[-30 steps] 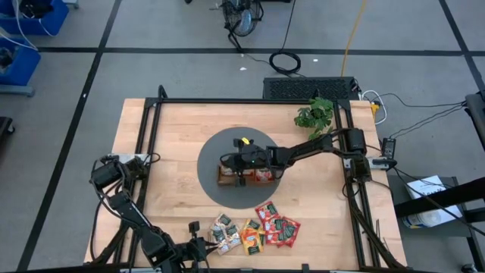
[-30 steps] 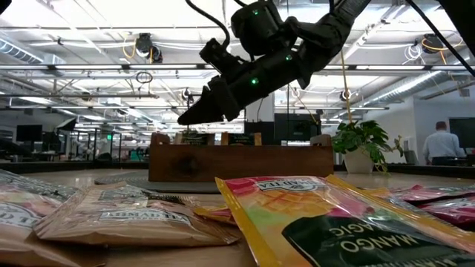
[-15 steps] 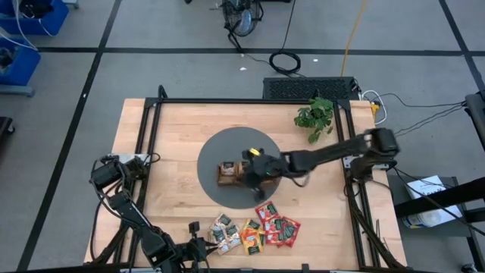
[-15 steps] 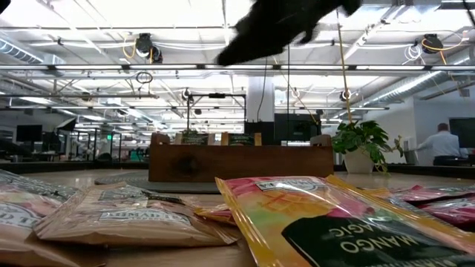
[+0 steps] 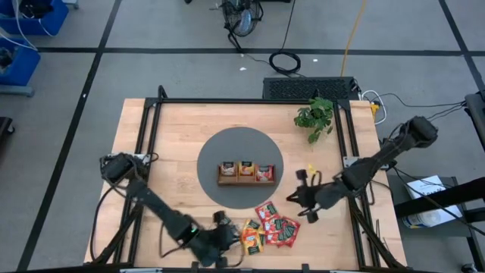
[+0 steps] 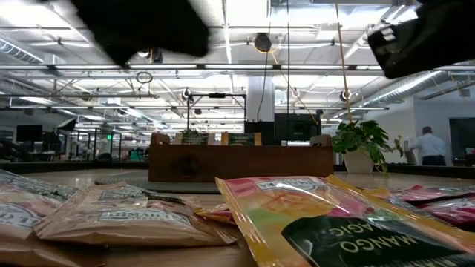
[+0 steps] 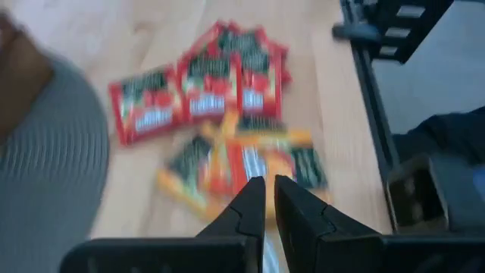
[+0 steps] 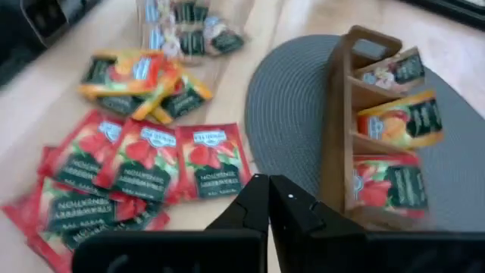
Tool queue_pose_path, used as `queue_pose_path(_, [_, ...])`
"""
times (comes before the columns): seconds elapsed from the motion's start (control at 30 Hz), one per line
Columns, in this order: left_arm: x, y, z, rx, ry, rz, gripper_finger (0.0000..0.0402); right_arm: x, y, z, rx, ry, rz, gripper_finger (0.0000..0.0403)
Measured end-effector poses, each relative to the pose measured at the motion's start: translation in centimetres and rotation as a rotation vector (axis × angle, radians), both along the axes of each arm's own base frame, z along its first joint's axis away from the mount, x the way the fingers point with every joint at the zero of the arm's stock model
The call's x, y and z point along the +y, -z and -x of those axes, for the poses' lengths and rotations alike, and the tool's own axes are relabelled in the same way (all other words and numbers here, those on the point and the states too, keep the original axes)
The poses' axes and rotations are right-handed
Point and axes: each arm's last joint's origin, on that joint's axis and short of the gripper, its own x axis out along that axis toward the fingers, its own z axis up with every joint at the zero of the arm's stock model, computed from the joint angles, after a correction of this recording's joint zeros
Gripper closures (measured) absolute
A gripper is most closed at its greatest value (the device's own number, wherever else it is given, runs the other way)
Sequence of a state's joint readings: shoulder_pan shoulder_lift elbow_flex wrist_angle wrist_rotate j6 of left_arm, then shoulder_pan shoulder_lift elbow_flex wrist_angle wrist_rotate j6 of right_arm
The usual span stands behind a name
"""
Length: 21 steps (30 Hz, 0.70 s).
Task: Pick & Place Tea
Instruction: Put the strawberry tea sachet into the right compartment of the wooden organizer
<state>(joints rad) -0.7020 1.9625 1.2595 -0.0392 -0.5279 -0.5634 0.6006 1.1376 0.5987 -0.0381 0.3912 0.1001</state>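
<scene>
A pale wooden table (image 5: 174, 144) stands on a grey shop floor, with a round grey mat (image 5: 240, 168) at its middle and a small potted plant (image 5: 314, 115) toward the far right corner. On the mat sits a brown wooden tray (image 5: 246, 173) with three compartments, each already holding tea: one pale, one orange, one red, as far as the overhead view shows. The loose tea sachets (image 5: 265, 227) lie in a heap on the bare wood at the near edge. The right wrist view shows about five red ones (image 8: 144, 171) fanned together and overlapping, a cluster of about four orange ones, and a few paler ones beyond. The exact count is hard to tell. The left gripper (image 5: 221, 235) hovers over the heap's left end with the orange sachets just ahead of its nearly closed, empty fingers. The right gripper (image 5: 297, 199) hangs just right of the red ones, fingers together, holding nothing. The sachets look light, thin and slick, likely to slide or lift in pairs, so a pinch on a free edge of the topmost seems best.
</scene>
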Motion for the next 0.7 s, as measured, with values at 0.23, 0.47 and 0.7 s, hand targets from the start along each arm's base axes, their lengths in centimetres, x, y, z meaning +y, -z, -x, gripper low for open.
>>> queue_pose_path(0.23, [4.0,-1.9,-4.2,-0.001,0.075,-0.032,0.0364,-0.4,4.5,2.5,-0.149,-0.049,-0.285,0.0403])
queue_pose_path(0.47, [5.9,0.1,-5.8,0.092,0.067,0.102,0.0364,-1.0,8.3,3.4,-0.138,0.042,-0.532,0.0395])
queue_pose_path(0.7, [4.8,1.3,-6.6,0.027,0.195,0.128,0.0364,2.1,8.6,0.2,-0.036,-0.096,-0.554,0.0372])
